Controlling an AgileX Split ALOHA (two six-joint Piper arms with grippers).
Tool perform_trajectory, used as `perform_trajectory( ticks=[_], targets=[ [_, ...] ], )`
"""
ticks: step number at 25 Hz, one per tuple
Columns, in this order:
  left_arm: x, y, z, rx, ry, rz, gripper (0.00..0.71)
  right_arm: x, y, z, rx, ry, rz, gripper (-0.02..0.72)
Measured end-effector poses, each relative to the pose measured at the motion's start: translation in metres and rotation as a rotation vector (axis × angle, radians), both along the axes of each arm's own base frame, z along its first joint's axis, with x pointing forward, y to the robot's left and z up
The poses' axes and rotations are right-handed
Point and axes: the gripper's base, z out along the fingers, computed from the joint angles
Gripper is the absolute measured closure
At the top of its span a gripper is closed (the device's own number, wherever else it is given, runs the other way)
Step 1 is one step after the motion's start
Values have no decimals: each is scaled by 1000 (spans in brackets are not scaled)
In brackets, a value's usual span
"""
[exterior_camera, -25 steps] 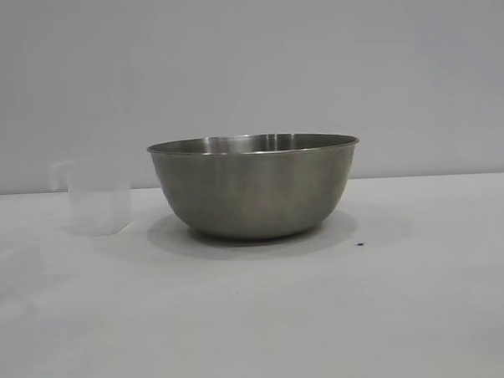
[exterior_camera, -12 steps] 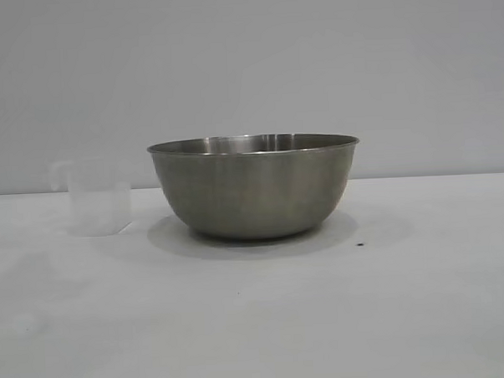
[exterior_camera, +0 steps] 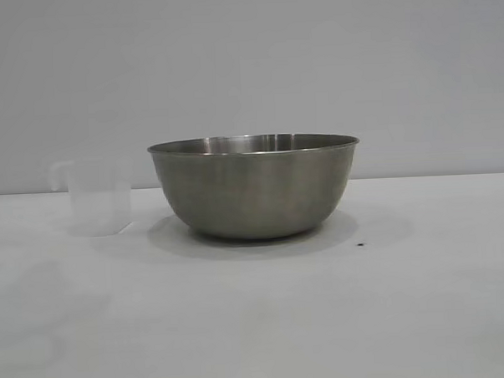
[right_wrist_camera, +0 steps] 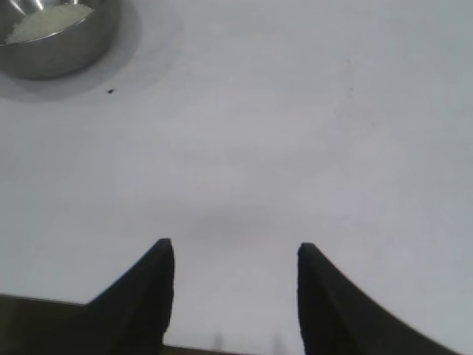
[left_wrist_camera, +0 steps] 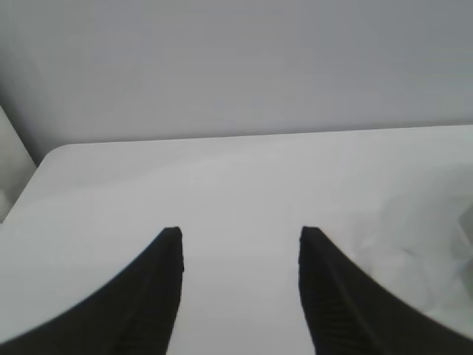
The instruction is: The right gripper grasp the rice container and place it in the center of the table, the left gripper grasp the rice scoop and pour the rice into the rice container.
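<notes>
A plain grey wall (exterior_camera: 247, 72) stands behind the scene, evenly and softly lit, seemingly from overhead.

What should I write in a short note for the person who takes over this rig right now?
Left gripper: fingers open, holding nothing, over bare table.
Right gripper: fingers open, empty, above bare table, away from the rice container.
Rice container: upright at the table's center, with rice inside it.
Rice scoop: upright on the table beside the container's left side in the exterior view, not touching it; it looks empty.
Done: container placed, rice appears poured, scoop set down.
Left: apparently nothing but parking the arms.
</notes>
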Motion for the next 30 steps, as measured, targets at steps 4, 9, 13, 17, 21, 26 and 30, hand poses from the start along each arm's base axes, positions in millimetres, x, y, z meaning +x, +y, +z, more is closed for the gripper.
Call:
perform_trajectory(
  ticks=[4, 9, 13, 17, 21, 26, 30],
  targets=[
    [-16, 0, 10, -3, 14, 3, 363, 0, 0, 0, 0, 0, 0, 376],
    [-35, 0, 19, -2, 32, 5, 363, 0, 0, 0, 0, 0, 0, 376],
    [-49, -1, 27, -2, 22, 6, 363, 0, 0, 0, 0, 0, 0, 376],
    [-61, 0, 32, -1, 21, 9, 363, 0, 0, 0, 0, 0, 0, 376],
    [-71, -1, 34, -1, 34, 10, 363, 0, 0, 0, 0, 0, 0, 376],
    [-87, -1, 38, -1, 32, 14, 363, 0, 0, 0, 0, 0, 0, 376],
    [-106, -1, 42, 0, 15, 16, 363, 0, 0, 0, 0, 0, 0, 376]
  ],
)
